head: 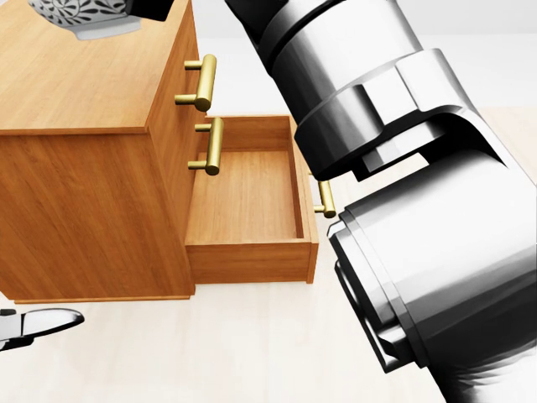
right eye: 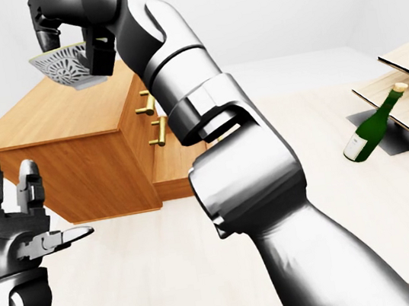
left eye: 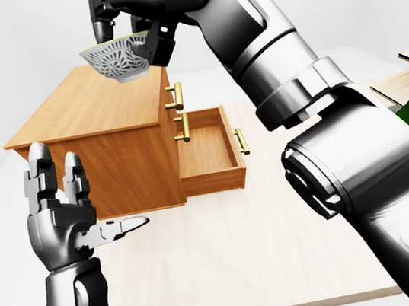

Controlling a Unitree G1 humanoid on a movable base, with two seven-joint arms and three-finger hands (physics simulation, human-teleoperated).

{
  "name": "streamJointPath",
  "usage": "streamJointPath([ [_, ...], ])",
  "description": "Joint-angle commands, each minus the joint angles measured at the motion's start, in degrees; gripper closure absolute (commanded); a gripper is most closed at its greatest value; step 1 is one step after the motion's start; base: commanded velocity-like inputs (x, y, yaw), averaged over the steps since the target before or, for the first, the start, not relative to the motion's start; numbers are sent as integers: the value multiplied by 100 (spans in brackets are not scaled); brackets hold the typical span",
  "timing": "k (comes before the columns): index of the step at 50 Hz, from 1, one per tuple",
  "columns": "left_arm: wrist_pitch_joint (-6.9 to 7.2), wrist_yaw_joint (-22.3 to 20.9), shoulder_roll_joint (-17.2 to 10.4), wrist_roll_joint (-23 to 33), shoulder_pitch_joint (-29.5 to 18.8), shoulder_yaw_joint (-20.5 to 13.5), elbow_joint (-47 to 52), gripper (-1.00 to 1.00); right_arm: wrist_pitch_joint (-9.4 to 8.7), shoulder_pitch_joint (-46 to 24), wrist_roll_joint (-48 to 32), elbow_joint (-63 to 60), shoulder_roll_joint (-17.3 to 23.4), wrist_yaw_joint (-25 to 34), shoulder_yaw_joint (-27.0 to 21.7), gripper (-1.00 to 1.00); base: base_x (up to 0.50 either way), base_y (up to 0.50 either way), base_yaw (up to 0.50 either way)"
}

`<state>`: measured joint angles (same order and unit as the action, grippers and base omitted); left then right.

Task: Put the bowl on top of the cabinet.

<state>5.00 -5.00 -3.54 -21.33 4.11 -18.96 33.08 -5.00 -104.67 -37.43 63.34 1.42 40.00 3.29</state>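
Nearest, low at the left of the left-eye view: left hand (left eye: 67, 212), fingers spread wide, holding nothing, well away from the bowl. Past it, on the pale tabletop (left eye: 230, 272), the cabinet (left eye: 83, 113) with its low drawer (left eye: 208, 151) pulled out. Farthest and highest: bowl (left eye: 119, 58), tipped, just over the cabinet top near the right edge, maybe not yet resting. Right hand (left eye: 128, 30) above, pinching the rim. Probably hard, light, smooth, easy to chip. Best held by the rim, set down gently.
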Motion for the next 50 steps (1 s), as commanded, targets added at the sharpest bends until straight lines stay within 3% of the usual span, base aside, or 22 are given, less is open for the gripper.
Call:
streamJointPath([
  [1, 0, 35, -12, -35, -11, -25, 66, -100, 0, 20, 343, -100, 26, 0, 55, 100, 0, 0, 0],
  [32, 0, 24, -6, -34, -17, -29, 36, -100, 0, 161, 736, -63, 51, 0, 355, 100, 0, 0, 0],
  [50, 0, 49, -20, -92, -13, -78, 131, -100, 0, 497, 1052, -287, 94, 0, 854, 100, 0, 0, 0],
])
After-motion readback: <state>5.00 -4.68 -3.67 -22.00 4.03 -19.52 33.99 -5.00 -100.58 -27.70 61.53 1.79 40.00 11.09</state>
